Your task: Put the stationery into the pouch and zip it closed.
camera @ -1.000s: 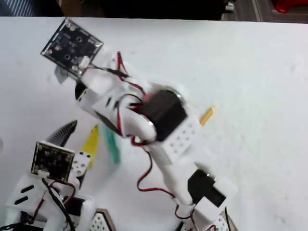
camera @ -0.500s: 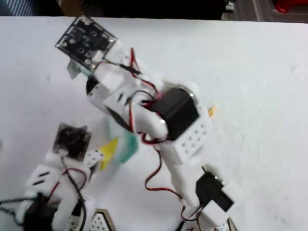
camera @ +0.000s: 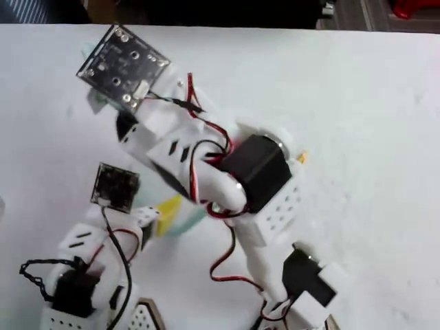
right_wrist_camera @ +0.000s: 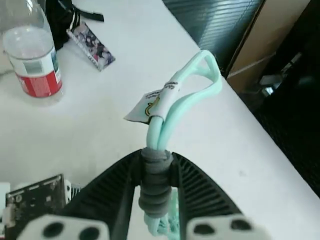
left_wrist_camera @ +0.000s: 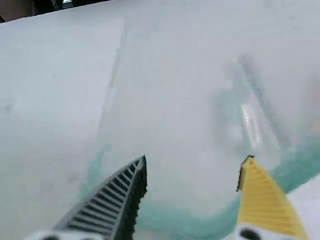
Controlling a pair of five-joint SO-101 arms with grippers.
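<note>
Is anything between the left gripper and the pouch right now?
Nothing visible. The left gripper is open, its fingers pointing straight at the clear pouch, with no object between. The right gripper is shut on the pouch's green loop.

Your white right arm stretched long, crossing ahead of white left arm. Black ribbed right gripper pinched on mint-green cord loop. Grey-and-yellow left gripper: jaws spread.
</note>
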